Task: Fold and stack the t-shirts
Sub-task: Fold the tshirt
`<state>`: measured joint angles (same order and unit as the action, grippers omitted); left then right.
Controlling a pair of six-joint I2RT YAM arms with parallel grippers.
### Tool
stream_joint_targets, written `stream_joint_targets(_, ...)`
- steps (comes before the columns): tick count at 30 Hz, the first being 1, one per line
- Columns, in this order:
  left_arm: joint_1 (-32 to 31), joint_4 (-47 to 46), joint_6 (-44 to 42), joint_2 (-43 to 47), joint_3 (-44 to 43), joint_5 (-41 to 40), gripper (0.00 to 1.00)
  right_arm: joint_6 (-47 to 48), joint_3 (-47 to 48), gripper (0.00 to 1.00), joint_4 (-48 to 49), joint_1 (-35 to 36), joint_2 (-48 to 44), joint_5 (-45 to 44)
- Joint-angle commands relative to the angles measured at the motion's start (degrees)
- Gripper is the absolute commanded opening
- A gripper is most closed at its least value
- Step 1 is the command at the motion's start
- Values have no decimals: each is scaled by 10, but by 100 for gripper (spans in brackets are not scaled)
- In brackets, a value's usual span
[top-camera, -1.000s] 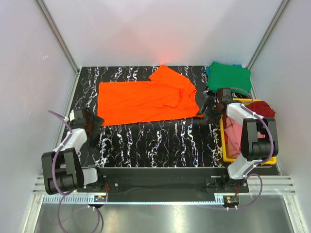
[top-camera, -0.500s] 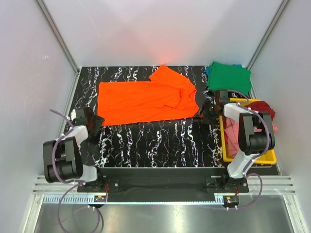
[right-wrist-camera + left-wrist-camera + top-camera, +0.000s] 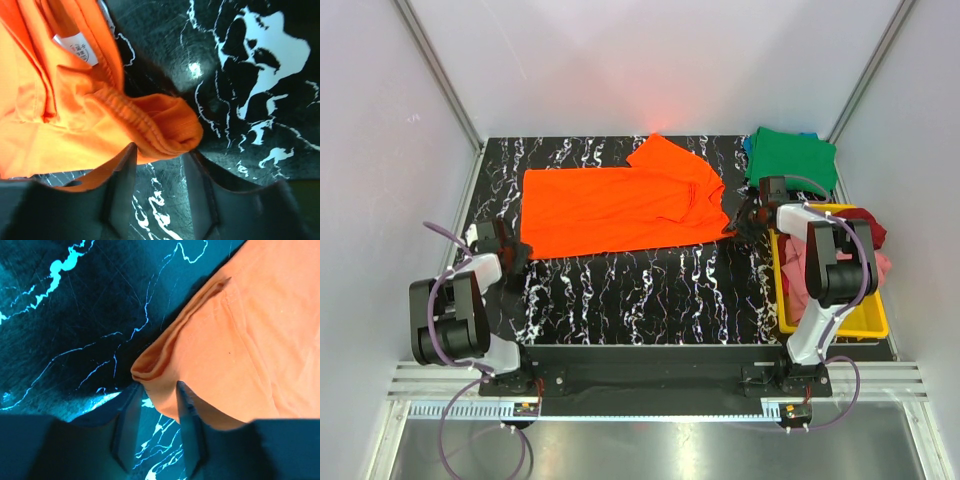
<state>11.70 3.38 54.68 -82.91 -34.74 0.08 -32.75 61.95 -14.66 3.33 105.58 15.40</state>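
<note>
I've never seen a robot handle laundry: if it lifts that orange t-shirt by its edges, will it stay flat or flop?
Probably flop: the orange t-shirt bunches into soft folds at the left gripper and rolls up at the right gripper. It looks thin and light, so it should lift easily but likely sag between the two grips.

A spread t-shirt [image 3: 620, 205] lies on the counter's [image 3: 640, 290] far half, with the left gripper [image 3: 515, 252] at its near-left corner and the right gripper [image 3: 745, 218] at its right edge. Far right sits a folded t-shirt [image 3: 790, 158] — before it, a tray [image 3: 875, 325] holding heaped t-shirts [image 3: 860, 222].
</note>
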Motion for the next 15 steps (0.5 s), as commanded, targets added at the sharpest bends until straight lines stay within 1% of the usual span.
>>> stream_joint_targets(1, -1, 2, -3, -16, -15, -18, 27, 16, 12, 44, -6, 3, 18, -51)
stream_joint_targets(2, -1, -2, -4, -22, -19, -17, 20, 17, 17, 40, -6, 3, 19, -55)
stream_joint_targets(4, -1, -5, -5, -28, -26, -15, 8, 18, 21, 33, -6, 3, 24, -57)
stream_joint_targets(5, -2, -7, -4, -30, -30, -11, 0, 19, 27, 29, -6, 3, 27, -58)
stream_joint_targets(7, -2, -5, -2, -33, -45, -7, 0, 21, 35, 18, -6, 2, 34, -56)
stream_joint_targets(8, -1, 0, -1, -33, -57, -4, 0, 22, 45, 3, -7, 3, 35, -53)
stream_joint_targets(9, -1, 7, 1, -30, -66, -4, 0, 21, 50, 0, -8, 2, 33, -54)
stream_joint_targets(11, -1, 31, 2, -25, -94, -4, 0, 18, 69, 0, -14, 2, 26, -60)
stream_joint_targets(13, -1, 57, 3, -15, -119, -4, 0, 20, 91, 0, -41, 1, 13, -66)
stream_joint_targets(15, -1, 79, -1, -12, -169, -4, 0, 20, 140, 0, -66, 0, 2, -69)
